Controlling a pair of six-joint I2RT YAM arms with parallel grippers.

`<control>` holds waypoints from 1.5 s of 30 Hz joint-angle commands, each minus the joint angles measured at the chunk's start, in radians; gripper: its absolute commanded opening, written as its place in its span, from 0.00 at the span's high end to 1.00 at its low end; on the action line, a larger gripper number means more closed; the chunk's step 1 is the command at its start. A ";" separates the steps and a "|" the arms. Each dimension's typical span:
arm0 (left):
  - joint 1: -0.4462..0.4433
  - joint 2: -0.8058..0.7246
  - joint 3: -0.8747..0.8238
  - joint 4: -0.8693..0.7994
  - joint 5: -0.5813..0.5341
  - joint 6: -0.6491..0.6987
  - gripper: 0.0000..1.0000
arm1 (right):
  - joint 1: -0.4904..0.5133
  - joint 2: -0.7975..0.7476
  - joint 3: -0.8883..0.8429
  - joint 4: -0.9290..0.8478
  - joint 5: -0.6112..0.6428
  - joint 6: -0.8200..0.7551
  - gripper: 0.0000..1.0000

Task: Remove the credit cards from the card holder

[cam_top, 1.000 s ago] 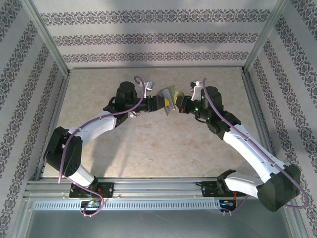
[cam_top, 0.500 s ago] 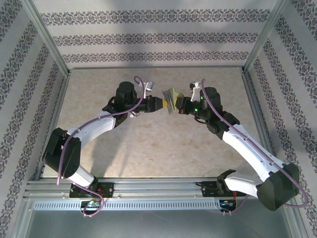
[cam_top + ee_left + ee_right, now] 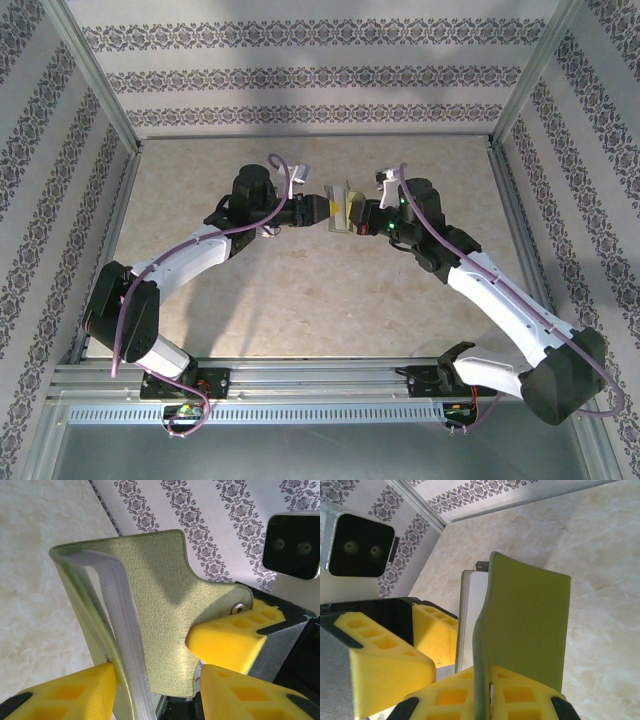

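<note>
The card holder (image 3: pixel 345 206), a pale green-grey folding sleeve, hangs in the air over the middle of the table between the two grippers. My right gripper (image 3: pixel 364 215) is shut on one flap (image 3: pixel 530 625), its yellow pads (image 3: pixel 520 695) pressed to both faces. My left gripper (image 3: pixel 156 680) stands open around the other side. One pad (image 3: pixel 60 692) touches the green outer cover, and the other pad (image 3: pixel 250 692) sits just off the snap flap (image 3: pixel 160 595). The credit cards are hidden inside the holder.
The beige marbled tabletop (image 3: pixel 300 290) lies below the raised holder. Patterned walls (image 3: pixel 300 80) and aluminium posts (image 3: pixel 105 100) box the table in, and a rail (image 3: pixel 300 380) runs along the near edge by the arm bases.
The two grippers have stayed about as far apart. The holder, splayed wide a second ago, now stands narrower and more upright between them. The right grip has held throughout.
</note>
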 commanded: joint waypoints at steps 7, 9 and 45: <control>-0.010 -0.017 0.007 0.049 -0.011 0.001 0.73 | 0.021 -0.003 0.057 0.020 -0.007 -0.022 1.00; -0.011 -0.018 0.010 0.035 -0.017 0.009 0.67 | 0.022 -0.004 0.058 0.021 -0.010 -0.023 1.00; -0.032 -0.114 -0.035 0.122 -0.093 0.053 1.00 | 0.037 0.031 0.085 0.030 0.052 0.013 0.42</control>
